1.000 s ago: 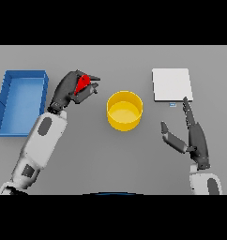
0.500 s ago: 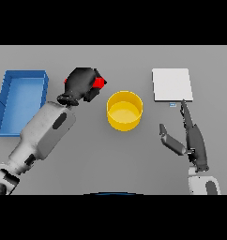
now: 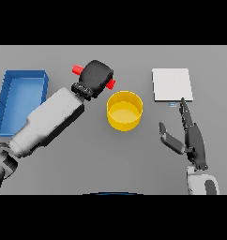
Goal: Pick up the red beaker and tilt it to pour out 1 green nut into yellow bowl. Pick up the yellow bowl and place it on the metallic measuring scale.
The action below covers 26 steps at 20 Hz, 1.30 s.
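Note:
My left hand (image 3: pixel 97 76) is shut on the red beaker (image 3: pixel 78 70), which lies tipped sideways in its grip; red ends stick out on both sides of the hand. The beaker's right end (image 3: pixel 110 84) hangs just above and left of the yellow bowl (image 3: pixel 125 110). The bowl stands upright in the middle of the table; I cannot make out a nut in it. The metallic measuring scale (image 3: pixel 171 84) lies flat at the back right. My right hand (image 3: pixel 190 136) rests open in front of the scale, right of the bowl, fingers straight.
A blue tray (image 3: pixel 21 96) stands at the left edge of the table, beside my left forearm (image 3: pixel 49 122). Bare grey table lies between the bowl and the scale.
My left hand has carried the red beaker right toward the bowl and rolled it further over onto its side. The right hand has barely moved.

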Available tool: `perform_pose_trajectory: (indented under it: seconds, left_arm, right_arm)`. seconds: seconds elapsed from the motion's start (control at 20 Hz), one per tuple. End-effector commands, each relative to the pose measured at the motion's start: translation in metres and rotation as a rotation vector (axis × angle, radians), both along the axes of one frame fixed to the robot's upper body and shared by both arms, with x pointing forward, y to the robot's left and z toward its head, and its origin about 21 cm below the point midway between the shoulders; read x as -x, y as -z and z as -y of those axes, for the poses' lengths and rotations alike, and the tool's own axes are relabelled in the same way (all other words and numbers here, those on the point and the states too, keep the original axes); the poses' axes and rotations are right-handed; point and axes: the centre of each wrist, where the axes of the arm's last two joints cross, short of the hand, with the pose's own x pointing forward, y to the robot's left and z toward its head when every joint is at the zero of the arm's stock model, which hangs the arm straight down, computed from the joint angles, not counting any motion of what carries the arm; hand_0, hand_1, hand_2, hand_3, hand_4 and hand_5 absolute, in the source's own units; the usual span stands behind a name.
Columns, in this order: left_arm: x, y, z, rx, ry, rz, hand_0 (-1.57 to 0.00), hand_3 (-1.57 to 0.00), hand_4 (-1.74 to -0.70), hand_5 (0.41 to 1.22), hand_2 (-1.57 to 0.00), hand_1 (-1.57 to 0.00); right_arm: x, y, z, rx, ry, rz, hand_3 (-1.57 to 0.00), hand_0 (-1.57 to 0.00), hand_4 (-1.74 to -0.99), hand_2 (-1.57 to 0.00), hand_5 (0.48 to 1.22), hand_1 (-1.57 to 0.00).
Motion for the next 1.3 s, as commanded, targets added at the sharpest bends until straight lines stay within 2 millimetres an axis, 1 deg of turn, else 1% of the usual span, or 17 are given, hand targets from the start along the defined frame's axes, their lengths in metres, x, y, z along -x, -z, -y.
perform_pose_trajectory:
  seconds: [0.0,0.15,0.25,0.4,0.45,0.65,0.7,0.75,0.8,0.9,0.95,1.0,1.05,1.2,1.25]
  left_arm:
    - [0.000,0.000,0.004,-0.046,0.040,0.007,-1.57,-1.28,-1.70,1.215,-1.57,-1.57]
    - [0.000,-0.003,0.019,-0.181,0.132,0.014,-1.57,-1.42,-1.72,1.218,-1.57,-1.57]
    - [0.000,0.000,0.026,-0.276,0.175,0.022,-1.57,-1.47,-1.73,1.219,-1.57,-1.57]
    - [0.002,0.001,0.033,-0.424,0.212,0.046,-1.57,-1.52,-1.73,1.220,-1.57,-1.57]
    - [0.001,0.004,0.036,-0.466,0.219,0.056,-1.57,-1.53,-1.74,1.220,-1.57,-1.57]
    - [0.001,-0.001,0.039,-0.595,0.281,0.099,-1.57,-1.55,-1.74,1.221,-1.57,-1.57]
    - [0.001,-0.004,0.046,-0.609,0.300,0.115,-1.57,-1.56,-1.74,1.221,-1.57,-1.57]
    - [-0.001,-0.001,0.044,-0.634,0.301,0.122,-1.57,-1.56,-1.74,1.221,-1.57,-1.57]
    - [-0.004,-0.005,0.047,-0.664,0.297,0.143,-1.57,-1.56,-1.74,1.221,-1.57,-1.57]
    - [-0.007,-0.010,0.053,-0.738,0.311,0.153,-1.57,-1.57,-1.74,1.221,-1.57,-1.57]
    - [-0.007,-0.009,0.059,-0.771,0.318,0.157,-1.57,-1.57,-1.74,1.221,-1.57,-1.57]
    - [-0.007,-0.013,0.059,-0.789,0.338,0.165,-1.57,-1.57,-1.73,1.221,-1.57,-1.57]
    - [-0.007,-0.010,0.060,-0.824,0.356,0.164,-1.57,-1.57,-1.74,1.221,-1.57,-1.57]
    - [-0.008,-0.011,0.064,-0.894,0.398,0.201,-1.57,-1.57,-1.73,1.221,-1.57,-1.57]
    - [-0.007,-0.011,0.064,-0.909,0.417,0.214,-1.57,-1.57,-1.73,1.221,-1.57,-1.57]
  right_arm:
    - [0.001,0.004,0.000,0.004,0.005,-0.006,0.00,0.00,-1.292,0.00,0.678,0.00]
    - [0.000,0.006,0.003,-0.033,0.021,-0.014,0.00,0.00,-1.294,0.00,0.657,0.00]
    - [0.002,0.004,0.005,-0.041,0.017,0.004,0.00,0.00,-1.291,0.00,0.648,0.00]
    - [0.001,0.005,0.002,-0.035,0.027,-0.008,0.00,0.00,-1.291,0.00,0.634,0.00]
    - [0.001,0.006,0.001,-0.032,0.023,-0.007,0.00,0.00,-1.293,0.00,0.631,0.00]
    - [0.000,0.008,0.002,-0.013,0.044,-0.024,0.00,0.00,-1.278,0.00,0.609,0.00]
    - [-0.003,0.009,0.000,-0.001,0.049,-0.035,0.00,0.00,-1.276,0.00,0.600,0.00]
    - [-0.003,0.010,0.001,0.001,0.049,-0.032,0.00,0.00,-1.276,0.00,0.593,0.00]
    - [0.000,0.011,0.002,0.004,0.046,-0.022,0.00,0.00,-1.270,0.00,0.588,0.00]
    - [-0.001,0.009,0.000,0.021,0.053,-0.021,0.00,0.00,-1.250,0.00,0.583,0.00]
    - [0.002,0.009,-0.003,0.021,0.052,-0.015,0.00,0.00,-1.236,0.00,0.582,0.00]
    - [0.000,0.010,-0.001,0.022,0.056,-0.020,0.00,0.00,-1.225,0.00,0.583,0.00]
    - [0.000,0.010,0.001,0.023,0.058,-0.026,0.00,0.00,-1.216,0.00,0.585,0.00]
    - [0.000,0.008,-0.002,0.024,0.048,0.006,0.00,0.00,-1.206,0.00,0.591,0.00]
    - [0.000,0.008,0.002,0.032,0.051,0.006,0.00,0.00,-1.210,0.00,0.592,0.00]
